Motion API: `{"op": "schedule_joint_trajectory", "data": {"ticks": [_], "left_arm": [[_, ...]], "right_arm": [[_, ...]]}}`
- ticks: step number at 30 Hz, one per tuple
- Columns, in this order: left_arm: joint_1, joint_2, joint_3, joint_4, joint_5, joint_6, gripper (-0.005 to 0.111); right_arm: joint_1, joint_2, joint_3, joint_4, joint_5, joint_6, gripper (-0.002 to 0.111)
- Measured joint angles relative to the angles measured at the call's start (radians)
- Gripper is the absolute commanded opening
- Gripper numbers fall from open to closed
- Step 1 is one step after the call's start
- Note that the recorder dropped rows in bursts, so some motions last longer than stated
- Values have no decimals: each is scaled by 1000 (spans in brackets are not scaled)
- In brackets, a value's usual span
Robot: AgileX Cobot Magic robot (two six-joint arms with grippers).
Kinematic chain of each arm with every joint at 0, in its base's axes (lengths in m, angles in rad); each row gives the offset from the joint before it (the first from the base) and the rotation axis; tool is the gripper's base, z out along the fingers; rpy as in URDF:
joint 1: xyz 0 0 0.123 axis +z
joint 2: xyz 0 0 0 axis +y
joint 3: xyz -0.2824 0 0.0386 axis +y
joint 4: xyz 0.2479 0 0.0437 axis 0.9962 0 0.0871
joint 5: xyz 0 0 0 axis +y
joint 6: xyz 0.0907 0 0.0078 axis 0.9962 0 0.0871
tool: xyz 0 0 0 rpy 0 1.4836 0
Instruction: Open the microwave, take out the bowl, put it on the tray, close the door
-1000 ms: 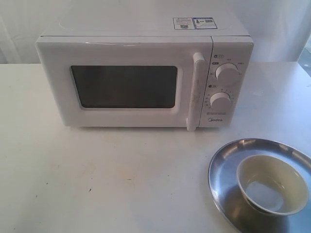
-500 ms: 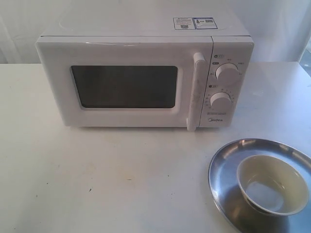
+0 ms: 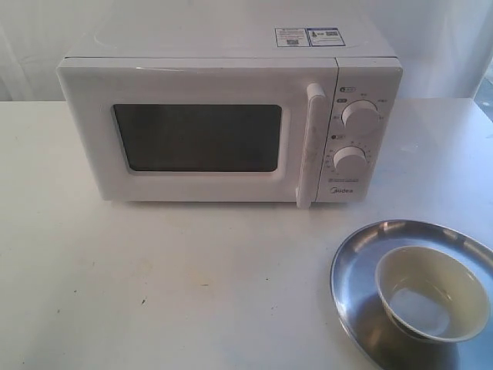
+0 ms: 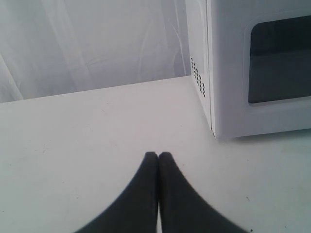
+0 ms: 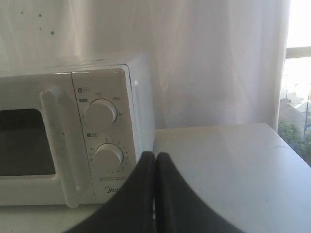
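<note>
- I have two pincers, and both are pinched shut with nothing in them. My left gripper [image 4: 158, 155] has its dark fingertips pressed together above the white table [image 3: 154, 293], off the hinge-side corner of the white boxy countertop microwave [image 3: 231, 123] and clear of it.
- My right gripper [image 5: 155, 154] is closed the same way and empty. It faces the microwave's end with the two round white knobs [image 3: 360, 117]. The exterior view shows neither arm near the microwave.
- The white front door [image 3: 192, 131] with its dark rectangular window lies flush against the microwave's body, with no gap at the tall vertical white handle [image 3: 310, 146].
- The small round cream-coloured bowl [image 3: 433, 293] stands upright inside the large round shiny silver metal tray [image 3: 354, 270], near the tray's middle. It looks empty.
- The tray rests on the table in front of the microwave, off toward its knob end and well apart from it.
- I judge that every step is done: the bowl is out and on the tray, and the door is shut.
- The next move asks little of me. I should hold both arms back from the microwave and not knock the tray. I cannot see whether the latch has caught, so a light press beside the handle would settle any doubt.
</note>
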Motion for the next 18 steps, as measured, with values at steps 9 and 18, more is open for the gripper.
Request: {"op": "schedule_joint_trajectory", "data": {"ticks": [9, 18], "left_arm": [[0, 0, 0, 0, 0, 0, 0], [0, 0, 0, 0, 0, 0, 0]], "right_arm": [[0, 0, 22, 708, -54, -696, 0], [0, 0, 23, 1284, 91, -1322, 0]]}}
